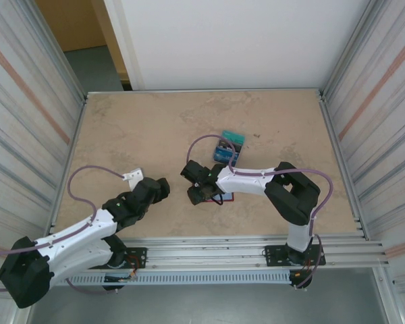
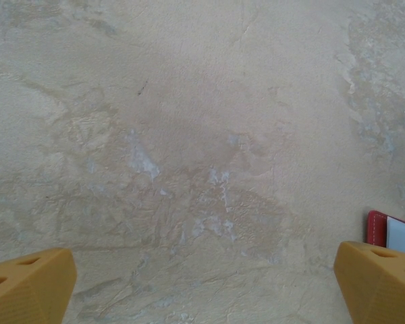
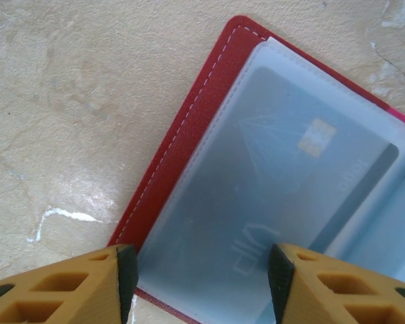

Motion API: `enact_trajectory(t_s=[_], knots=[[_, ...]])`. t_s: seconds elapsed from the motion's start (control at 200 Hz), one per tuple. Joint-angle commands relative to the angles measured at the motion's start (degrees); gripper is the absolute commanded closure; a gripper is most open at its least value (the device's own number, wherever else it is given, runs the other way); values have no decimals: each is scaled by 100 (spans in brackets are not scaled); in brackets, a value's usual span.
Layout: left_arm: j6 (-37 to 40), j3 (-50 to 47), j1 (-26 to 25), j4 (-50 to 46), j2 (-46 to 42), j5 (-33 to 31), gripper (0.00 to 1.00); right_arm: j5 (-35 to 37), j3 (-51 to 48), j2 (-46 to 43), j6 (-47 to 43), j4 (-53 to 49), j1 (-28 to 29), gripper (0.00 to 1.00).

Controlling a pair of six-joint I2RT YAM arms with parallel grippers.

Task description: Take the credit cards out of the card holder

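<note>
Hovering open-jawed over the card holder (image 3: pixel 189 135), the right gripper (image 3: pixel 202 270) faced a credit card (image 3: pixel 277 182) perhaps lettered "VIP"; the left gripper (image 2: pixel 206 283) gaped, released.

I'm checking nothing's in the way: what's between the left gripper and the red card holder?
Bare table. The left wrist view shows it between the open left gripper and the red corner of the card holder.

Top external: high, looking down over the whole surface (image 1: pixel 142 128).
Wrists: close above it, both sharing the card holder (image 3: pixel 199 115).
</note>
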Motion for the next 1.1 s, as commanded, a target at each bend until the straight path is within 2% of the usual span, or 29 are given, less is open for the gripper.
enact_trajectory(t_s=[0.0, 0.641, 0.777, 1.097], knots=[[-6, 4, 41, 37, 12, -37, 1, -66, -21, 188, 178, -43, -76, 45], [301, 292, 40, 79, 262, 98, 1, 29, -101, 260, 74, -69, -275, 67], [403, 403, 40, 90, 359, 169, 1, 180, -116, -12, 83, -129, -255, 67], [453, 522, 40, 143, 538, 162, 1, 1076, -106, -416, 116, -477, -140, 63]])
